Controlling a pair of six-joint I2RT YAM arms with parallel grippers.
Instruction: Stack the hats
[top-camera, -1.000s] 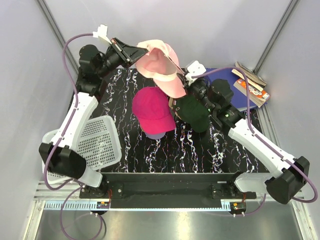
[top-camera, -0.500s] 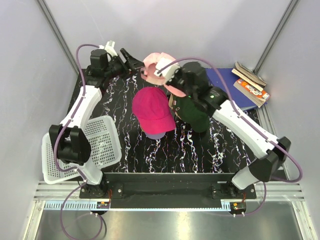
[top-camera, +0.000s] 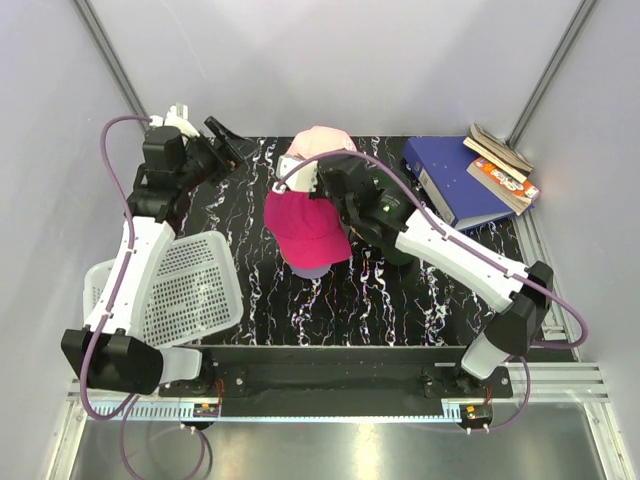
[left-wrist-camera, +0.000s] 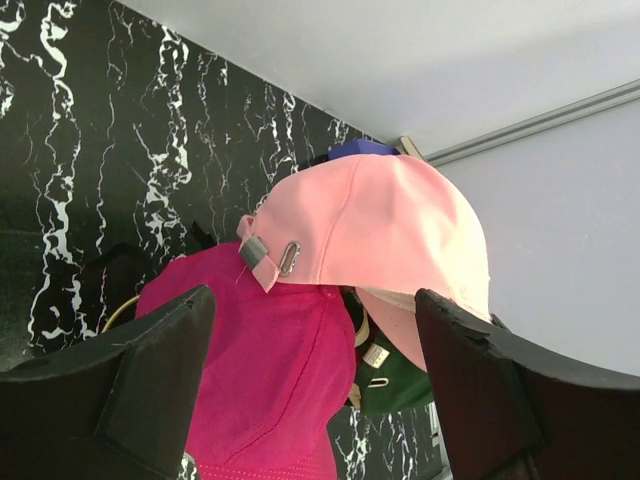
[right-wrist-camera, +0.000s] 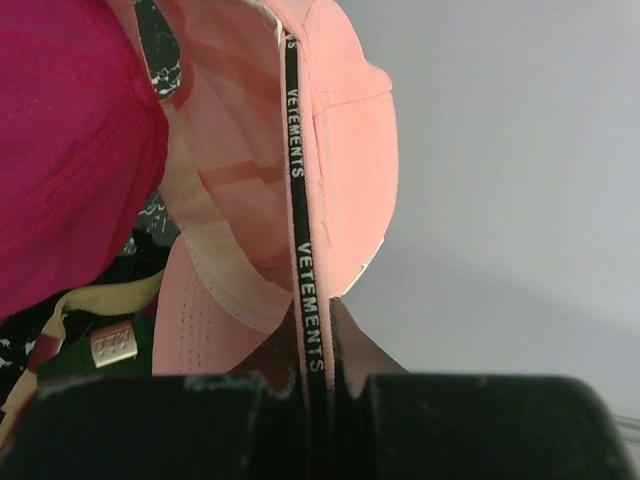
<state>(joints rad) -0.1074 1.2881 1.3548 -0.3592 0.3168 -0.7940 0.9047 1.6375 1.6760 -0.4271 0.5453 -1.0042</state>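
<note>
Left hand (top-camera: 226, 143) has backed off, spread empty; right hand (right-wrist-camera: 315, 348) pinches pink hat (left-wrist-camera: 380, 230), green hat (left-wrist-camera: 392, 388) mostly hidden

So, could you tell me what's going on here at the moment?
The right gripper is shut on the rim of the light pink hat, holding it up at the far side of the magenta hat. The left gripper is open and apart from it. The dark green hat lies beside the magenta one.

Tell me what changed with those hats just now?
The left hand let go of the pink hat and pulled back left, open. The right hand, gripping its edge, swung left with it, closer to the magenta hat. Magenta hat, green hat and basket stayed put.
</note>
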